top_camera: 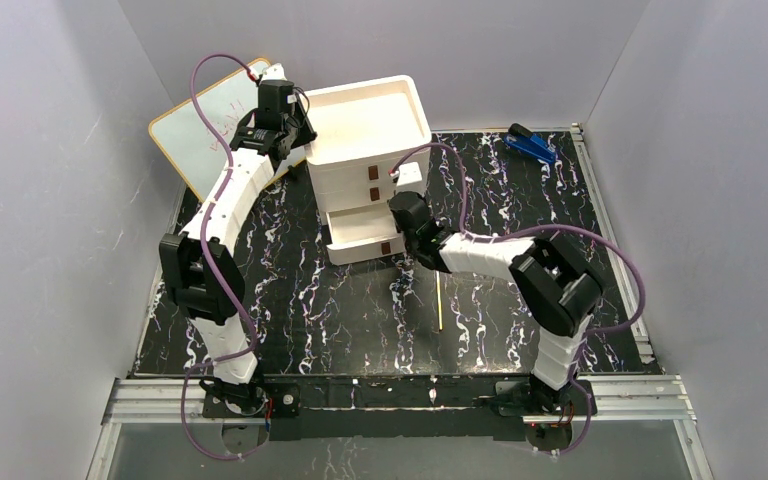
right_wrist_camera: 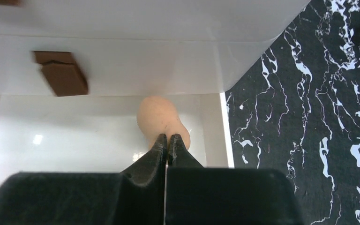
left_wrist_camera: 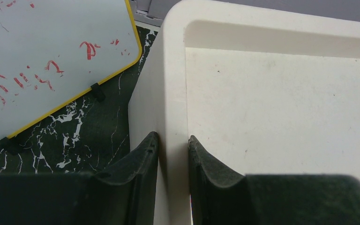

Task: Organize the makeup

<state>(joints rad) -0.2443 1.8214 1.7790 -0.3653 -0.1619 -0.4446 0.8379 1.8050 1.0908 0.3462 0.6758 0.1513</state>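
Note:
The tan egg-shaped sponge [right_wrist_camera: 158, 114] sits at my right gripper's [right_wrist_camera: 168, 138] tips, inside the open bottom drawer [right_wrist_camera: 75, 136] of the white drawer box [top_camera: 370, 120]. The jaws are fully closed, touching the sponge's near end. In the top view the right gripper [top_camera: 401, 212] is at the drawer's right end. My left gripper [left_wrist_camera: 173, 140] is shut on the left rim of the box's top tray [left_wrist_camera: 168, 70]; in the top view it [top_camera: 295, 140] is at the box's left side. The thin yellow stick [top_camera: 439, 300] lies on the black marble mat. The other makeup is out of view.
A whiteboard [top_camera: 205, 130] with a yellow rim and red scribbles leans at the back left. A blue clip-like object [top_camera: 532, 145] lies at the back right. A brown drawer handle [right_wrist_camera: 61, 75] is above the open drawer. Grey walls enclose the mat.

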